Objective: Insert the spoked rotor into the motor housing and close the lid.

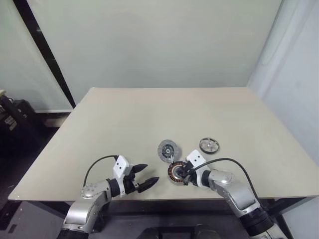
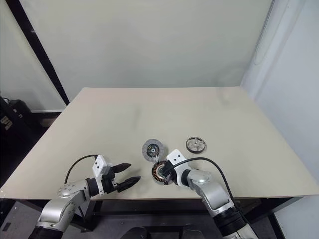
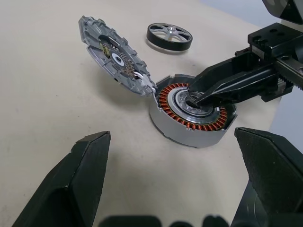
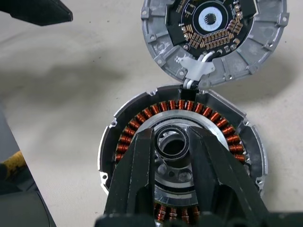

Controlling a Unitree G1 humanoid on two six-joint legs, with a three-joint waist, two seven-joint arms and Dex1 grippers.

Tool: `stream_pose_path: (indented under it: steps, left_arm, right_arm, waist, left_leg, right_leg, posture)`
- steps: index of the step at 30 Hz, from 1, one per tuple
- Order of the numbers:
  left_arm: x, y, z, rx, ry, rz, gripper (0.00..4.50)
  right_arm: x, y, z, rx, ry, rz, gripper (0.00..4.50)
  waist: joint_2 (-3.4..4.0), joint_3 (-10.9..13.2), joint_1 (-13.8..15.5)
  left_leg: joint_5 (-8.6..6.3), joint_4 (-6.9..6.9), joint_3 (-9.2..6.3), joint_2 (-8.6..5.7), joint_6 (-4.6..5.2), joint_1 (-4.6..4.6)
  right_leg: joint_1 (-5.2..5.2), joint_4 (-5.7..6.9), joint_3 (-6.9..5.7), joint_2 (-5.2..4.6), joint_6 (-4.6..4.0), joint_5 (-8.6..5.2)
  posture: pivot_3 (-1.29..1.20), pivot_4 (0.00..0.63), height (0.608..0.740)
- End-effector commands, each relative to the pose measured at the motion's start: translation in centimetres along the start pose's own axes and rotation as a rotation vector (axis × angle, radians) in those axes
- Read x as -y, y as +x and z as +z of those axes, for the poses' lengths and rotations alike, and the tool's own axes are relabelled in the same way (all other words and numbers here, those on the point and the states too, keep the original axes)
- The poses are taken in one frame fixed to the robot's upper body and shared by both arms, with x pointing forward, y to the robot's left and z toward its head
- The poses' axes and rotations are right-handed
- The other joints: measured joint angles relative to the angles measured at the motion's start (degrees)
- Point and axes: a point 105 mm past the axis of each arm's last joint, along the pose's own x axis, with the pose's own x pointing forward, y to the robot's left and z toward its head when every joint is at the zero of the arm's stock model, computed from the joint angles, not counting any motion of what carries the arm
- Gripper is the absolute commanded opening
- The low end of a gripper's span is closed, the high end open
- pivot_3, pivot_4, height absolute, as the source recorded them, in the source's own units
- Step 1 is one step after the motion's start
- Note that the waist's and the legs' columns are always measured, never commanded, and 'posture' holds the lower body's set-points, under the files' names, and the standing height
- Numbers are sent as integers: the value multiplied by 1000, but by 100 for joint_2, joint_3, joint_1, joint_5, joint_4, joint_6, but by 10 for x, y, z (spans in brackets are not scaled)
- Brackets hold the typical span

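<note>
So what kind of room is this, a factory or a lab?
Probably a lab or test room rather than a factory: one plain beige table against bare pale walls, holding just an opened motor housing, its hinged lid and a spoked rotor, with a black case on the floor.

Matt, smooth beige desk (image 1: 149, 114). Round silver cast-metal motor housing (image 3: 189, 132) with glossy copper-wire windings around a polished metal centre. Round grey metal lid (image 3: 113, 54), dull and ribbed, at its 10 o'clock. Shiny silver spoked metal rotor (image 3: 169, 36). Matt black plastic claw fingers (image 4: 137, 175).
</note>
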Motion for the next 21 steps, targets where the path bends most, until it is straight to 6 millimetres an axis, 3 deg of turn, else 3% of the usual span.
stream_pose_path:
  steps: [1,21]
  left_arm:
    - [2,2,10,25,39,-11,4500]
    - [4,2,10,26,37,-15,4500]
  right_arm:
    - [1,-1,10,34,-32,0,736]
    - [6,-1,5,19,-38,-18,736]
  waist:
    - [0,0,0]
    - [0,0,0]
  left_leg:
    - [0,0,0,0,0,0]
    - [0,0,0,0,0,0]
  right_leg:
    - [0,0,0,0,0,0]
    - [1,0,0,0,0,0]
  posture:
    - [0,0,740]
    - [0,0,740]
